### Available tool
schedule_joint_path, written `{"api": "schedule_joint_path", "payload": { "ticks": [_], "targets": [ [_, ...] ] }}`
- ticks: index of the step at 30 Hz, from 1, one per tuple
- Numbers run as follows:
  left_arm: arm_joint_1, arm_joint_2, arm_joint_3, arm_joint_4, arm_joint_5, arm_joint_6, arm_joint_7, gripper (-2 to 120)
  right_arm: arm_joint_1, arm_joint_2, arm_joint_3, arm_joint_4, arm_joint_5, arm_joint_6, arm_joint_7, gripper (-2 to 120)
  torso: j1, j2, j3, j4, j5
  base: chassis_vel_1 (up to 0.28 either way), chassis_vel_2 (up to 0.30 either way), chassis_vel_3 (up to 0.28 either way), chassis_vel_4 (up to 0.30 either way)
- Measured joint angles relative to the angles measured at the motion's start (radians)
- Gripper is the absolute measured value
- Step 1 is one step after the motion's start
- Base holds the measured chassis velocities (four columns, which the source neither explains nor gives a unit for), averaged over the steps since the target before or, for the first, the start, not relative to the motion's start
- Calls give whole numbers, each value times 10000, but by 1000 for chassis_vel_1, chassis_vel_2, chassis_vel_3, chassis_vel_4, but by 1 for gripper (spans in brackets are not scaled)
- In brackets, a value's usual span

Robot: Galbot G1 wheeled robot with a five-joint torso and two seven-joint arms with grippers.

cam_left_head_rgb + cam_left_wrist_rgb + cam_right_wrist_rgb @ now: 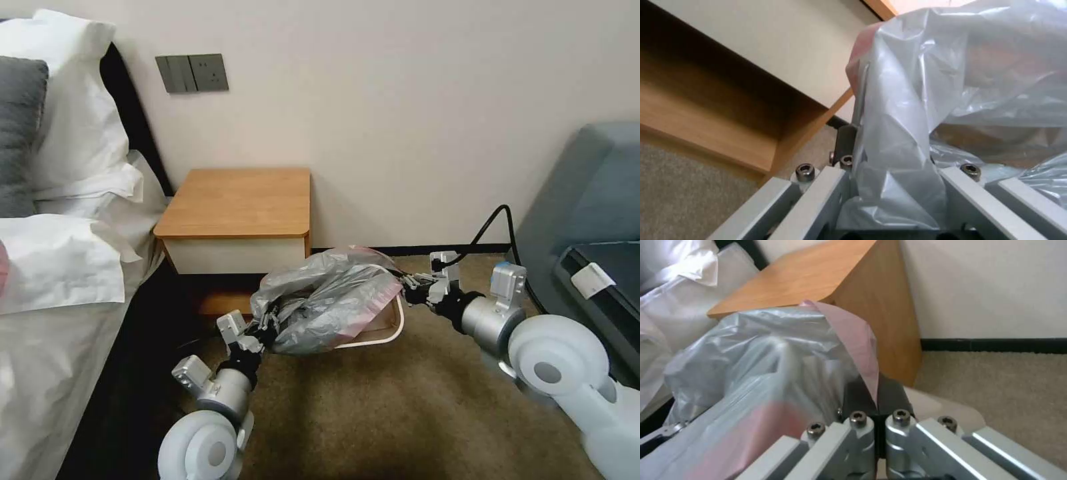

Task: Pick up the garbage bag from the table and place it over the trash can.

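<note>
1. We see the bed with its white pillows and white sheets along our left side, and a grey sofa at our right. A brown carpet covers the floor between them.
2. The table, a small square wooden nightstand with an orange-brown top and a white drawer front, stands against the cream wall beside the bed. Its top is bare.
3. The trash can, a small cream-beige plastic bin with a rolled rim, stands on the carpet just in front of the table, toward its right corner. Most of it is hidden; we see only its near and right rim.
4. The garbage bag, a crinkled translucent grey thin-plastic bag with a pinkish rim edge, is stretched between our two grippers over the trash can. It hangs bunched above the opening and lies on the rim; we cannot tell how far it goes inside.
5. Our left gripper is at the left end of the bag, low near the table's shelf. Bag plastic fills the space between its fingers, so it holds the bag.
6. Our right gripper is at the right end of the bag, above the bin's far right corner. Its fingers are pressed together on the pink edge.
</note>
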State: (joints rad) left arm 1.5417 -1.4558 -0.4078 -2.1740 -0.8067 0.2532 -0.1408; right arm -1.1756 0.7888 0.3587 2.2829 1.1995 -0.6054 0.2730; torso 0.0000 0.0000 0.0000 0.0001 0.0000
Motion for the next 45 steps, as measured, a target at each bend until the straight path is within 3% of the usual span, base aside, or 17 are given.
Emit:
{"api": "schedule_joint_path", "payload": {
  "ticks": [23,34,36,37,45],
  "targets": [
    [-529,-34,-42,441,-1018,21,-430,7,-439,-128,291,887,1906,-151,2055,0,0,0,0,-1,0,0,0,0,0],
    [-527,-18,-48,307,-1040,36,-408,7,-397,78,242,982,2756,-928,4058,39,0,0,0,-1,0,0,0,0,0],
    [-528,-20,-41,303,-1037,36,-403,7,-401,80,232,982,2780,-958,4154,40,1,-1,0,0,0,0,0,0,0],
    [-535,-24,-24,302,-1027,36,-396,7,-415,85,181,987,2831,-1006,4525,50,1,-1,0,-1,0,0,0,0,0],
    [-631,-34,18,363,-801,-71,-419,7,-555,-57,155,1191,2838,-1059,5282,78,0,0,0,-1,0,0,0,0,0]
  ]
}}
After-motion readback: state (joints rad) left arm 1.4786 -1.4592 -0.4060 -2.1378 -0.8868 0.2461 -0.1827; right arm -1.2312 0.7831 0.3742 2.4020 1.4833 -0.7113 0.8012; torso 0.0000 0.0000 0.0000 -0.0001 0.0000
